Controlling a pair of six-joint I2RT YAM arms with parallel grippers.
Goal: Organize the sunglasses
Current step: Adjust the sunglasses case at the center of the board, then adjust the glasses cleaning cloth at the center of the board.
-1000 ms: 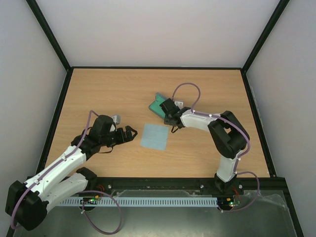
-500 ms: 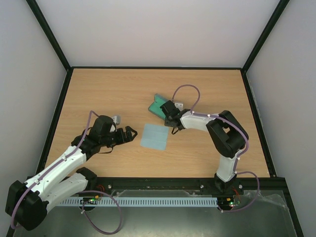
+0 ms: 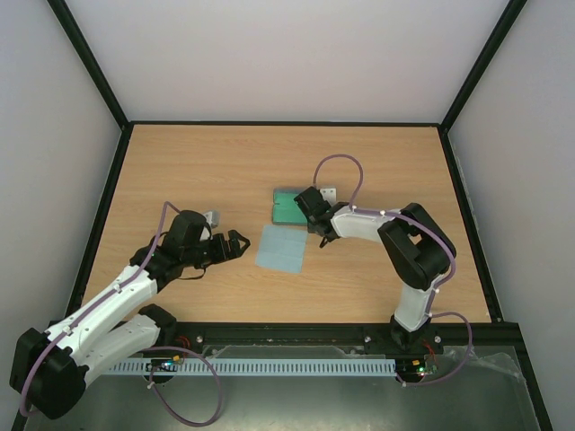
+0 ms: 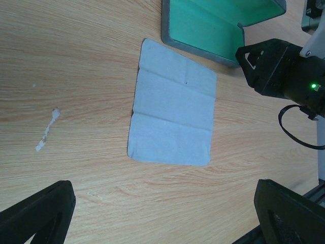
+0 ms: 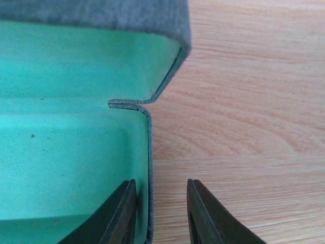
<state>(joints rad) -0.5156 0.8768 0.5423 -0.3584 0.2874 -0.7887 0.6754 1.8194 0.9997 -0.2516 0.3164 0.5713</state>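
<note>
**Open case, no glasses in sight**

The right hand [image 5: 158, 185] straddles one end wall of the open case [image 5: 61, 152]. One finger sits inside over the green lining and the other outside over the table [image 3: 198, 171]. We see a sliver of daylight on each side of the wall, so the hand is narrowed around it but not clamped on it. The left hand [image 3: 235, 244] hangs released, spread wide and holding nothing. The light blue cloth [image 3: 280, 248] lies flat just ahead of its fingertips.

We judge the step in hand to be taking hold of the case to steady or square it. To do it well, we would pinch the wall evenly, well down from the rim, and slide the case rather than lift it. That way the lid does not flop shut, and the case does not ride onto the cloth just beside the right hand.

We count one case, one cloth and two hands. We count no sunglasses: none lies by either hand in any view, and the part of the lining we can see is bare.
</note>
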